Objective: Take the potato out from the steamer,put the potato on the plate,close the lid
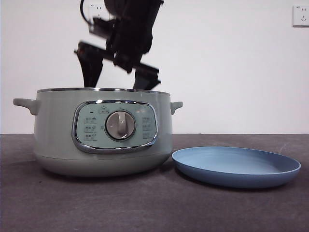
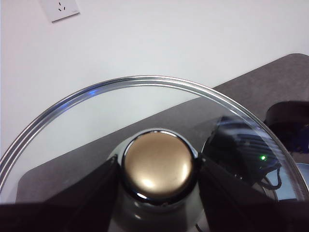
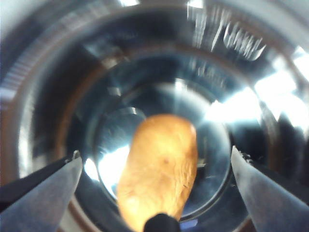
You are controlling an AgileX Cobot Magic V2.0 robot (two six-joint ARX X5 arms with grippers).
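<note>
Orange, rough-skinned oval potato (image 3: 158, 169) lies, seemingly untouched, inside shiny steel steamer (image 3: 72, 87).

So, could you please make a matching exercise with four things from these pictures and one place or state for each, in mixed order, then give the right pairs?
Things:
1. potato
2. lid
3. plate
4. right gripper

Places or states:
A. lies bare on the table beside the steamer
B. held by its knob in the left gripper
C. lies at the bottom of the shiny inner pot
D. jaws open, reaching down into the steamer

Pairs: 1-C, 2-B, 3-A, 4-D
</note>
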